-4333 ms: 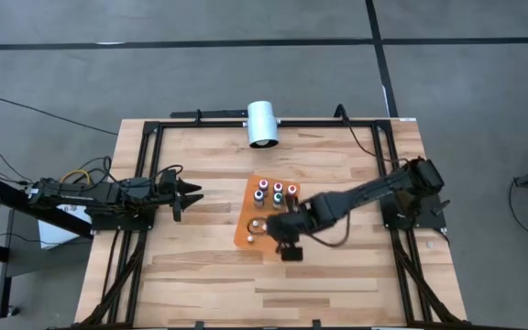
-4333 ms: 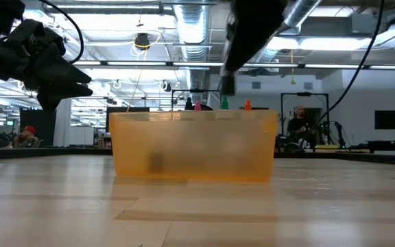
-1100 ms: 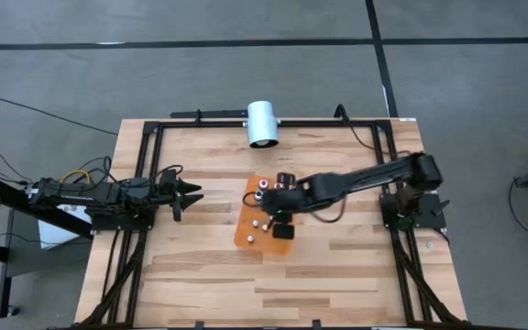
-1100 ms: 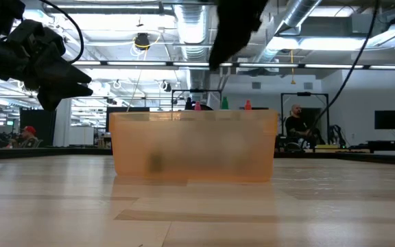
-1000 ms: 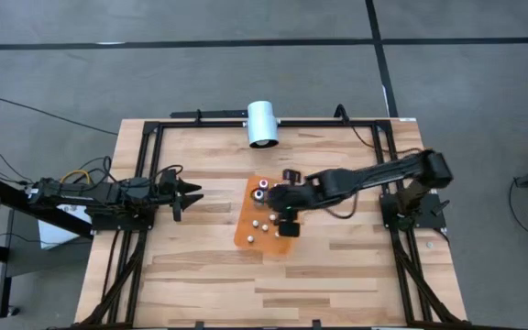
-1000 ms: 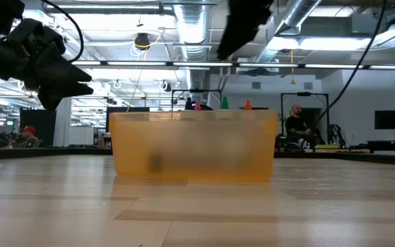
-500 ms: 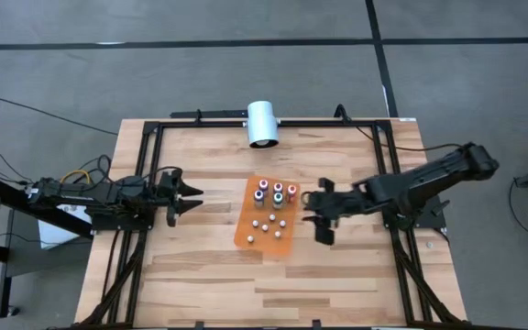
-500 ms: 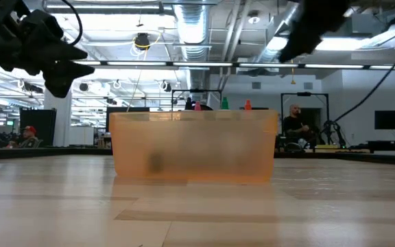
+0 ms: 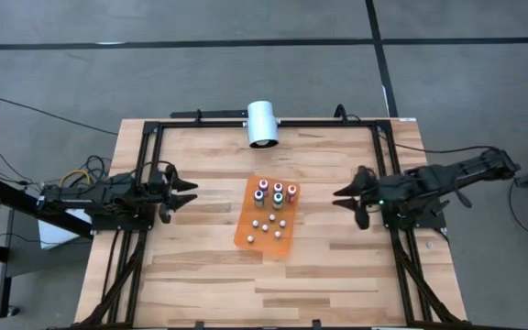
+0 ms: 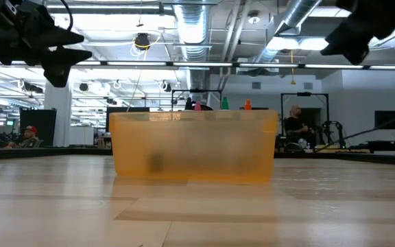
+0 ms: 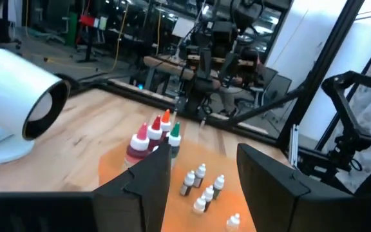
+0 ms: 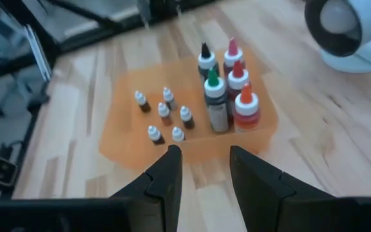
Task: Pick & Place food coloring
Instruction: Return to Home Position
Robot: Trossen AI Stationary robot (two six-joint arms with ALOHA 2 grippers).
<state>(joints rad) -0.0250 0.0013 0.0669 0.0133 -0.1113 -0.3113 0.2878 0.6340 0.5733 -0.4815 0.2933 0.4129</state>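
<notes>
The food coloring (image 9: pixel 277 196) stands inside the orange bin (image 9: pixel 244 236) at the centre of the tabletop (image 9: pixel 200 275), with taller coloured-cap bottles along the bin's upper edge and small white-capped ones below. The right gripper (image 9: pixel 339 198) hangs right of the bin, well apart, its fingers spread and empty. The left gripper (image 9: pixel 191 193) hangs at left, its fingers likewise parted around nothing. Little looks at risk. A low sweep of either arm across the centre could clip the bin, topple the upright bottles, or knock the white cylinder (image 9: pixel 262 124) at top centre.

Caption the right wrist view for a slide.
Open right gripper faces a translucent orange plastic bin holding small food coloring bottles on the wooden table.
</notes>
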